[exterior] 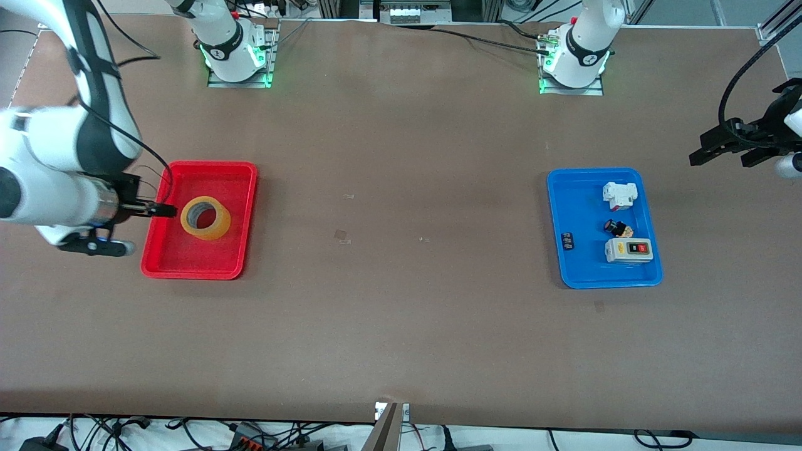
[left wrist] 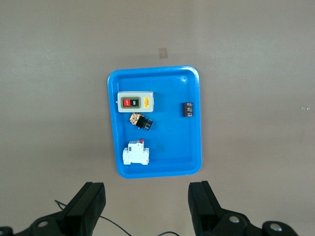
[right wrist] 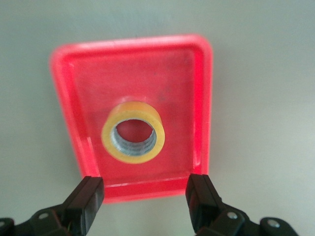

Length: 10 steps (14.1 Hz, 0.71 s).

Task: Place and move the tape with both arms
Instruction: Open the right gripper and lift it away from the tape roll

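Observation:
The tape (exterior: 216, 228), a yellowish-tan ring, lies flat in a red tray (exterior: 188, 257) toward the right arm's end of the table. My right gripper (exterior: 143, 227) is open and empty, up in the air over the tray's edge beside the tape. In the right wrist view the tape (right wrist: 142, 109) lies in the red tray (right wrist: 147, 73), and my right gripper (right wrist: 145, 196) hangs over the tray's rim, its jaws wide apart. My left gripper (exterior: 727, 155) is open and empty, held high near the blue tray (exterior: 576, 207); in its own view (left wrist: 147, 196) the blue tray is in sight.
The blue tray (left wrist: 172, 98) holds a grey switch box (exterior: 628, 250), a white breaker (exterior: 619, 195), a small push button (exterior: 618, 228) and a small black part (exterior: 567, 240). Brown tabletop lies between the two trays.

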Each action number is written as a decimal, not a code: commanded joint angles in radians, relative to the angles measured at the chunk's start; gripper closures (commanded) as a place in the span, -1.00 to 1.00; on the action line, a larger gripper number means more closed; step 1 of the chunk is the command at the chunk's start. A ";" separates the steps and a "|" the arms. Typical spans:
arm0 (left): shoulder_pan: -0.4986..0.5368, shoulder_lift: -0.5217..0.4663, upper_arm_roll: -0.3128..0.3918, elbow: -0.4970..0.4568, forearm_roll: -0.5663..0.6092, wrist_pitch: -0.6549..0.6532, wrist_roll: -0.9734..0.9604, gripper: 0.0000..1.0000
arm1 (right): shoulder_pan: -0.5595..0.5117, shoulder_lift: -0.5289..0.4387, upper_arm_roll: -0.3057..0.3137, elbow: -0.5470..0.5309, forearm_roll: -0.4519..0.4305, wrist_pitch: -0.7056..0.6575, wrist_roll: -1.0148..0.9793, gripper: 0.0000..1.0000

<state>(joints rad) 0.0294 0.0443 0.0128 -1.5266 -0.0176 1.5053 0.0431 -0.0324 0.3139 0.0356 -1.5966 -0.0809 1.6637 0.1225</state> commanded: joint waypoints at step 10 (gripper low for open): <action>0.004 -0.009 -0.007 -0.007 -0.004 0.009 -0.008 -1.00 | 0.028 0.025 -0.011 0.399 0.056 -0.124 -0.083 -1.00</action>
<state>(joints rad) 0.0292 0.0445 0.0110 -1.5265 -0.0176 1.5054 0.0431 -0.0266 0.3231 0.0355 -1.2377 -0.0491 1.5071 0.0511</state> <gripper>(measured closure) 0.000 0.000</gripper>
